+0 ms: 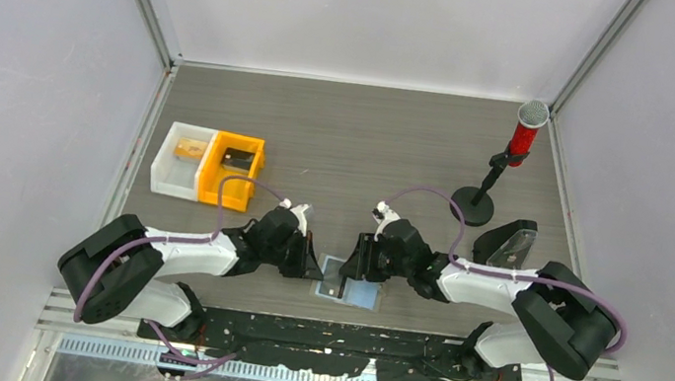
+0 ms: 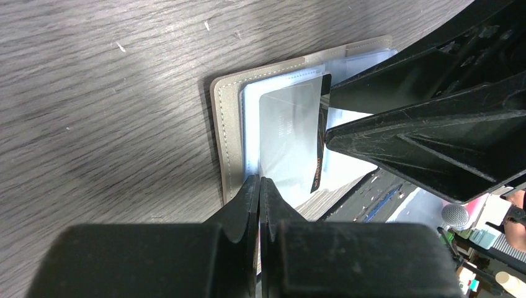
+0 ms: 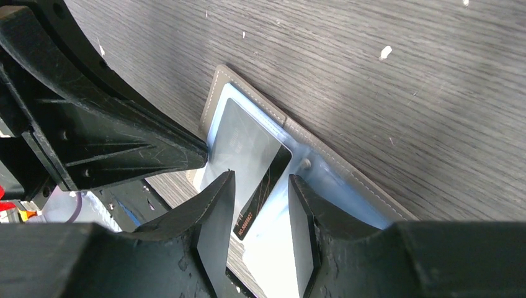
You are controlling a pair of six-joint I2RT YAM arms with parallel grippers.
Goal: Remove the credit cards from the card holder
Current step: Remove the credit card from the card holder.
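Grey wood table (image 1: 371, 135), card holder (image 2: 231, 124) open flat on it. No credit cards (image 3: 248, 146) out yet (all extraction left). Left gripper (image 2: 260, 181) closed and empty at the holder's edge. Right gripper (image 3: 261, 180) half-open astride a card, not clamping.

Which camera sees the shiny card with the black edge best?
The right wrist camera: the shiny pale card with the black edge fills the middle, lying on the grey folding card holder, printed number visible. The left wrist view shows it too, washed out by glare. From the top it is too small to tell.
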